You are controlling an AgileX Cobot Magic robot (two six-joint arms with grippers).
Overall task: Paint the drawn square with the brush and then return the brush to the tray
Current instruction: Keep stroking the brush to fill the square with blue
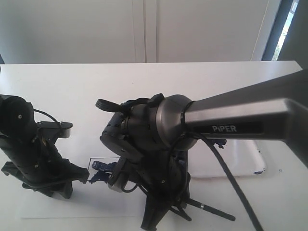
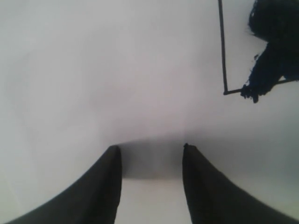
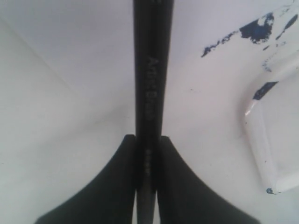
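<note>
The brush, a long black handle with printed lettering, is clamped between my right gripper's jaws; its tip is out of frame. In the exterior view the right gripper hangs low over the table's front, and the brush sticks out to its right. The drawn square lies just left of that arm, smeared dark blue inside. My left gripper stands open on the paper beside it. The left wrist view shows the left gripper holding nothing, with the square's corner and blue smear nearby. The white tray sits right, mostly behind the right arm.
The white paper sheet covers the front left of the white table. Blue paint splatter marks the surface near the tray's chipped rim. The right arm's black cable hangs across the front right.
</note>
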